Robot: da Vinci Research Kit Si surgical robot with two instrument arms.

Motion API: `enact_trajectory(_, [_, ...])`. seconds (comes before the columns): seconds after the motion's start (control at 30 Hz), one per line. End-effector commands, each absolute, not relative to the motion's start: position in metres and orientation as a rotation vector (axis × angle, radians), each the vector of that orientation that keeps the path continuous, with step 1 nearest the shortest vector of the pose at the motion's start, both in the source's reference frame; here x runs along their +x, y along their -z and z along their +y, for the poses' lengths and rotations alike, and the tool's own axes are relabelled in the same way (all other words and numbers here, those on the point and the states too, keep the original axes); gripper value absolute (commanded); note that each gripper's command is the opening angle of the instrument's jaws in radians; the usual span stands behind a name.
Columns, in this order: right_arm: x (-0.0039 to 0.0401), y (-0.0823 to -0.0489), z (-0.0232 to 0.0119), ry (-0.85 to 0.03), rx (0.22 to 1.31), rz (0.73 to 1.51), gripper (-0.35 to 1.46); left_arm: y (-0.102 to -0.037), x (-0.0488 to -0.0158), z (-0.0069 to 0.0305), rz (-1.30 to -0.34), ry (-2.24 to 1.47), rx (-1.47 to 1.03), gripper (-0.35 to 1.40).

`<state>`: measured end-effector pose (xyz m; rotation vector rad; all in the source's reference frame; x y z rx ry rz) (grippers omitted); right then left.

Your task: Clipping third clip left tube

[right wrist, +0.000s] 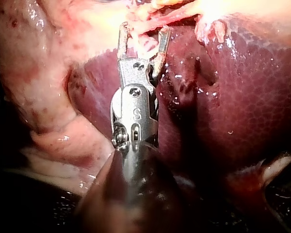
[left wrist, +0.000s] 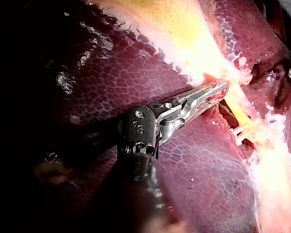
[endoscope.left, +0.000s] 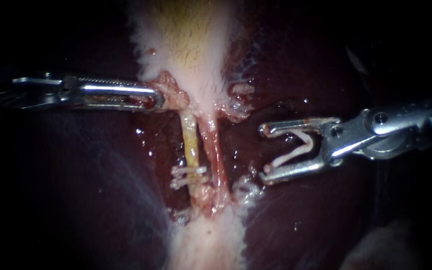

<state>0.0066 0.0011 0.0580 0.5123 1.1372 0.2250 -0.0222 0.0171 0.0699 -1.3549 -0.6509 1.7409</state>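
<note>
So the left tube (endoscope.left: 191,142), the yellowish one, runs down from the narrow end of the gallbladder (endoscope.left: 191,45). It's already got two clips (endoscope.left: 188,176) on it, stacked close together near its lower end and both sitting crosswise. Just beside it on the right is the reddish right tube (endoscope.left: 217,155). The left instrument (endoscope.left: 157,97) comes in from the left with its jaws clamped together on a lump of tissue (endoscope.left: 172,91), right where the gallbladder narrows and just above the top of the left tube. The right instrument (endoscope.left: 266,152) is off to the right over the dark liver (endoscope.left: 76,200), apart from both tubes. Its jaws are spread wide with a loaded clip (endoscope.left: 298,145) seated between them. The clip is white and V-shaped, and each leg lies against a jaw, so it's held from both sides with its mouth pointing toward the tubes. The right wrist camera shows the same thing: the clip tucked between the jaws and pinkish tissue just ahead of the tips. On the left wrist camera, the left instrument's jaws are biting the tissue, and the yellow tube and its clips sit just beyond them.
</note>
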Motion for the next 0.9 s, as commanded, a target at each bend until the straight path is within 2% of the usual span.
enact_trajectory(0.03, [0.0066,-0.058,0.0011,-0.225,0.512,1.137,0.5,-0.0696,-0.0219,0.0172,-0.653,-1.741,-1.355,-0.35])
enact_trajectory(0.47, [0.0067,-0.058,0.0011,-0.225,0.512,1.137,0.5,-0.0627,-0.0169,0.0185,-0.662,-1.691,-1.362,-0.35])
enact_trajectory(0.63, [0.0078,-0.058,0.0012,-0.231,0.509,1.136,0.5,-0.0611,-0.017,0.0183,-0.653,-1.689,-1.372,-0.35])
enact_trajectory(0.9, [0.0119,-0.0584,0.0008,-0.242,0.498,1.131,0.5,-0.061,-0.0174,0.0179,-0.647,-1.689,-1.372,-0.35])
